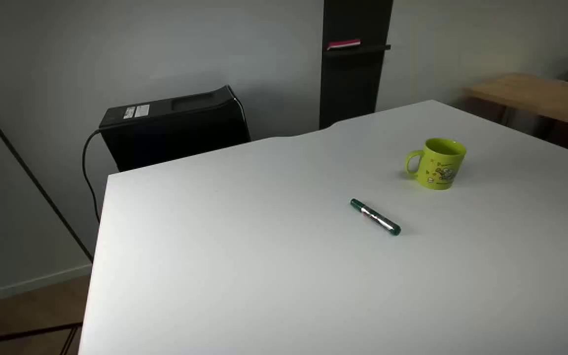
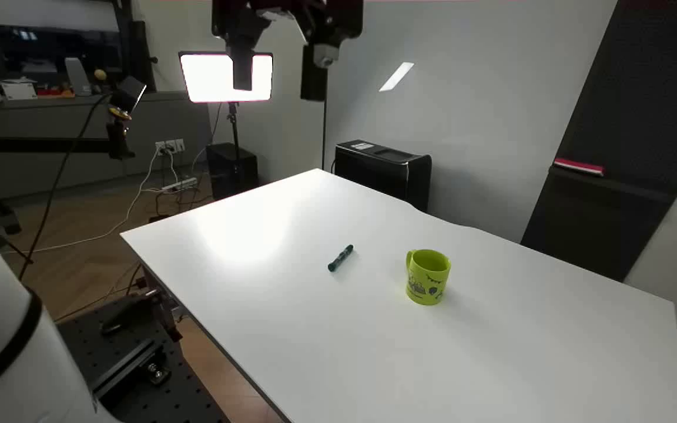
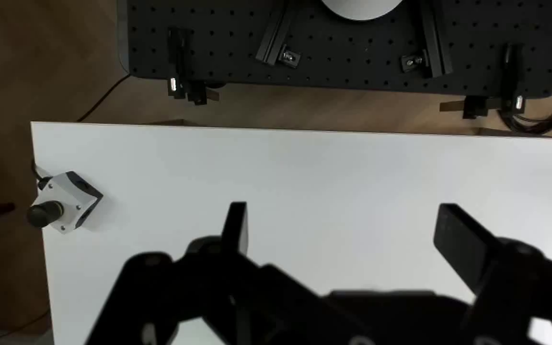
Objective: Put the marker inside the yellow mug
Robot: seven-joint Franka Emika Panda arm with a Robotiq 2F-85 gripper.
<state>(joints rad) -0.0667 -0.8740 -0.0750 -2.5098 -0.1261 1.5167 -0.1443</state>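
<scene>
The marker [image 1: 375,217] is dark green with a lighter printed middle. It lies flat on the white table in both exterior views [image 2: 340,258]. The yellow mug [image 1: 441,165] is yellow-green with printed pictures and stands upright, a short way from the marker. It also shows in an exterior view [image 2: 427,277]. Its handle is on the side towards the marker. My gripper [image 2: 278,85] is high above the table in an exterior view. It is wide open with nothing between its fingers, as the wrist view [image 3: 342,227] shows. Marker and mug are out of the wrist view.
The white table [image 2: 268,294] has a straight edge facing the robot's black perforated base [image 3: 343,57]. A grey box with a dark knob [image 3: 67,201] stands at a table corner in the wrist view. A black case [image 1: 175,128] stands beyond the table near the wall.
</scene>
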